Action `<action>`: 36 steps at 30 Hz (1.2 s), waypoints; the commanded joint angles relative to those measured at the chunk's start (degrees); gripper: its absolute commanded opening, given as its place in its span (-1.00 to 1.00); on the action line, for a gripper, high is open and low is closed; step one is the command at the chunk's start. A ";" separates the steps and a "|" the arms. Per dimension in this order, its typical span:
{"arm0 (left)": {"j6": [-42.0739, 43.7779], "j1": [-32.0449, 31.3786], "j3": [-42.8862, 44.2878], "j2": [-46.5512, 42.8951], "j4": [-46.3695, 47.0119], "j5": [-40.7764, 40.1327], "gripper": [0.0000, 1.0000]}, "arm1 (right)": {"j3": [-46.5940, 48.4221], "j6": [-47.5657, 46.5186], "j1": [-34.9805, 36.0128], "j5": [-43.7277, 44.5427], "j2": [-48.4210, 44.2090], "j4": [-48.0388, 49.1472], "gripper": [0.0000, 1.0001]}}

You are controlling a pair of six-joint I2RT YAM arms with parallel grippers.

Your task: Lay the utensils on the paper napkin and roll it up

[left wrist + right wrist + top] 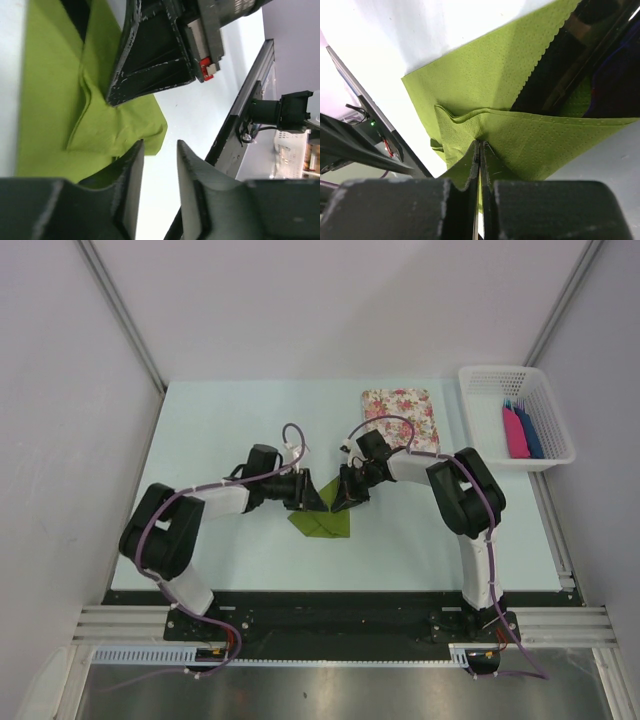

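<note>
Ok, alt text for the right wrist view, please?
The right claw is shut on a raised fold of the green paper napkin, which lies creased on the pale table. At upper right, dark shapes show past the napkin's scalloped edge; what they are is unclear.

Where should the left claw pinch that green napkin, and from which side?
Probably the loose corner of the paper napkin, approached straight ahead by the left gripper. That thin edge lies flat just before its open fingers, while the right gripper pinches a raised fold on the opposite side.
</note>
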 commanded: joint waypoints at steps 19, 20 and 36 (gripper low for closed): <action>-8.52 -3.76 0.65 16.53 8.18 -2.89 -0.78 | 1.42 -1.24 -0.25 2.99 0.57 -3.07 -0.90; -7.82 -3.67 0.91 16.79 6.43 -3.50 -0.81 | 1.94 -1.24 -0.60 2.21 -0.13 -3.42 -0.85; -5.62 -3.58 1.53 15.74 3.52 -4.21 -0.97 | 6.96 -4.58 -0.69 5.10 -5.59 -9.84 -0.80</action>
